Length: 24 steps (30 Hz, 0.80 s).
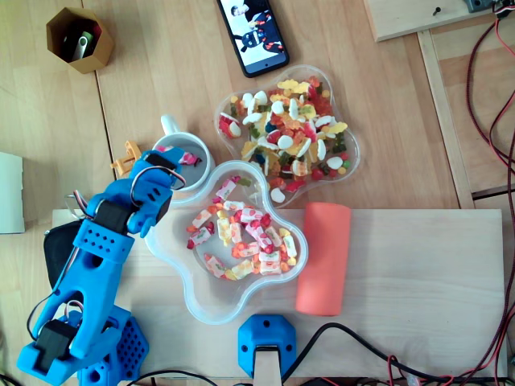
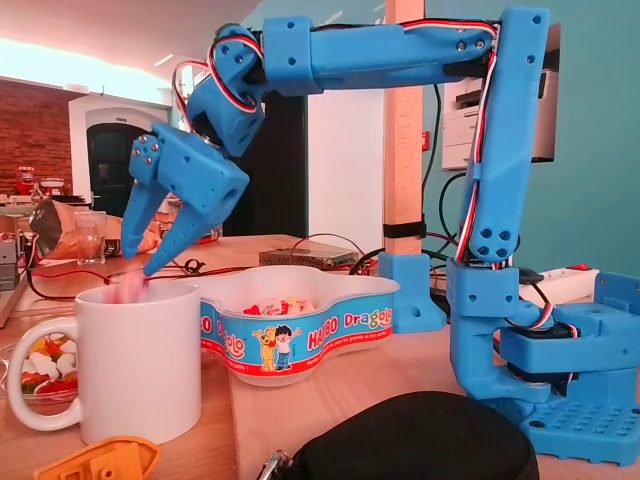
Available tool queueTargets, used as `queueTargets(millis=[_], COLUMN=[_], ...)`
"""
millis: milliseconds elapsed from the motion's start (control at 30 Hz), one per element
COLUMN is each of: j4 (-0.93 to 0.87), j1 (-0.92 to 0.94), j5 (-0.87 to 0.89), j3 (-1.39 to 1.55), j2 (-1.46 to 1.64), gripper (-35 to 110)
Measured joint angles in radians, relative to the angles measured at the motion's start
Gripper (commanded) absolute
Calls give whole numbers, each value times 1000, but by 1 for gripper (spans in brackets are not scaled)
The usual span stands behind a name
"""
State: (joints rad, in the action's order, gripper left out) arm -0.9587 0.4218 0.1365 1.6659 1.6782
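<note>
The blue arm point(image 2: 400, 50) reaches over from the right of the white mug point(image 2: 140, 370) in the fixed view and bends down towards it. The clear wavy tray point(image 1: 201, 299) of wrapped sweets touches the mug's right side in the overhead view. The clear bowl point(image 1: 354, 153) of mixed gummies sits up and right of the mug. The orange roll point(image 1: 324, 257) lies well to the mug's right, past the tray. A phone point(image 1: 252, 32) lies well above the mug. The gripper point(image 2: 138, 263) hangs tilted just over the mug's mouth, its fingers a little apart and clamped on nothing. A small orange plastic piece point(image 1: 125, 157) lies just left of the mug. A pink sweet point(image 2: 130, 290) shows blurred at the mug's rim, right below the fingertips.
</note>
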Motion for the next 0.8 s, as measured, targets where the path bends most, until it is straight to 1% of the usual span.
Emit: queueTargets(millis=[300, 400, 467, 600, 700, 800], j4=[0, 0, 0, 0, 0, 5], j1=[5, -6, -37, -170, -275, -377], j5=[-14, -11, -11, -23, -18, -18], j3=[18, 18, 18, 87, 227, 436], j2=[2, 46, 132, 385, 634, 911], gripper=[17, 17, 17, 17, 18, 18])
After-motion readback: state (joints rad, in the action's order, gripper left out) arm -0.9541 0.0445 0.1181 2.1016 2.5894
